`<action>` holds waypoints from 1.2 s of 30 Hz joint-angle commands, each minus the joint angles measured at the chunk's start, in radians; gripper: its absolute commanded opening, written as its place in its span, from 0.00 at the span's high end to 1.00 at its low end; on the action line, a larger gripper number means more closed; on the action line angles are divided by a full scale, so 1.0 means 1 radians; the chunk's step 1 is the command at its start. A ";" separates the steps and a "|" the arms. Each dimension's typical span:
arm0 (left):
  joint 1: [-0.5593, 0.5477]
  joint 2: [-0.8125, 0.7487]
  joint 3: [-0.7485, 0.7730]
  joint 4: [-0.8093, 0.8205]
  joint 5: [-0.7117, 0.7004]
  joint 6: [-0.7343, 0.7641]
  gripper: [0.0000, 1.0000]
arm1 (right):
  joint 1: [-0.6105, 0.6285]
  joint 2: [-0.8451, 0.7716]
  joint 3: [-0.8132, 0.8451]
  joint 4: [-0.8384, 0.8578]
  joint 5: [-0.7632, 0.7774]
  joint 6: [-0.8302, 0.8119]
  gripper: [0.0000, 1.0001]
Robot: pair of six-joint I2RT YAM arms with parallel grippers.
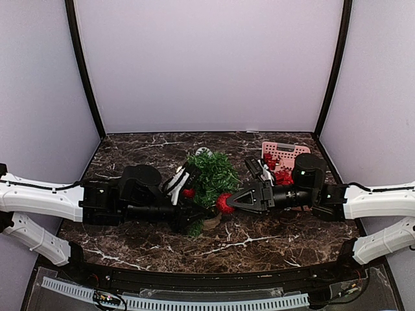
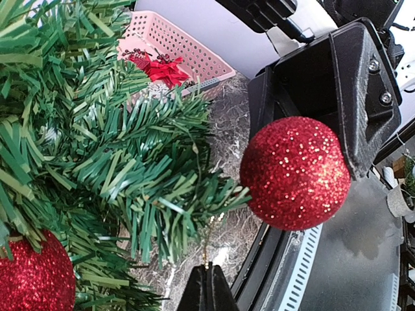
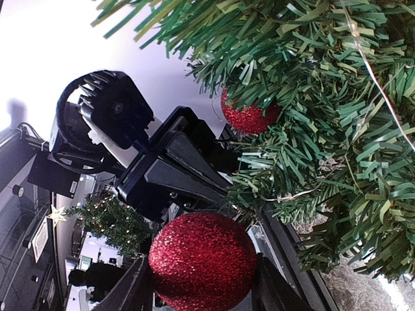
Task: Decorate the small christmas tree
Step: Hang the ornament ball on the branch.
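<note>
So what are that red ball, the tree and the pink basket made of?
The red ball: probably foam or plastic under glitter, given its grainy sparkle. The tree: needles look like flat-cut matte plastic strips. The basket: seemingly moulded plastic, smooth with a regular grid of holes.

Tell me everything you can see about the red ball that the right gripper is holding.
The red ball is a round ornament covered in sparkling glitter. The right gripper holds it between its two black fingers, beside the lower part of the small christmas tree, on the right arm's side. It lies close to the green branch tips; whether it touches them, I cannot tell.
</note>
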 commanded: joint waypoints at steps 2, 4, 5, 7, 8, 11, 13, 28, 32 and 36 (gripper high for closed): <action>-0.006 0.012 0.033 0.002 -0.021 0.020 1.00 | 0.009 0.009 0.016 0.017 0.023 -0.022 0.66; -0.006 0.015 0.036 0.002 -0.023 0.022 1.00 | 0.009 0.012 0.018 0.016 0.026 -0.022 0.66; -0.006 0.015 0.038 0.002 -0.025 0.022 1.00 | 0.009 0.014 0.019 0.016 0.026 -0.022 0.66; -0.006 0.016 0.039 0.003 -0.033 0.021 1.00 | 0.009 0.016 0.022 0.014 0.031 -0.024 0.66; -0.006 0.015 0.040 0.004 -0.041 0.020 1.00 | 0.009 0.016 0.023 0.015 0.032 -0.025 0.66; -0.006 0.012 0.040 0.008 -0.052 0.016 1.00 | 0.009 0.015 0.028 0.014 0.041 -0.029 0.66; -0.006 0.012 0.039 0.012 -0.057 0.014 1.00 | 0.009 0.015 0.031 0.013 0.047 -0.033 0.66; -0.006 0.004 0.037 0.011 -0.106 -0.004 1.00 | 0.008 0.029 0.055 0.010 0.079 -0.041 0.66; -0.006 0.003 0.036 0.015 -0.118 -0.008 1.00 | 0.006 0.034 0.056 0.011 0.093 -0.037 0.66; -0.006 0.006 0.038 0.021 -0.126 -0.007 1.00 | 0.005 0.047 0.055 0.033 0.097 -0.025 0.66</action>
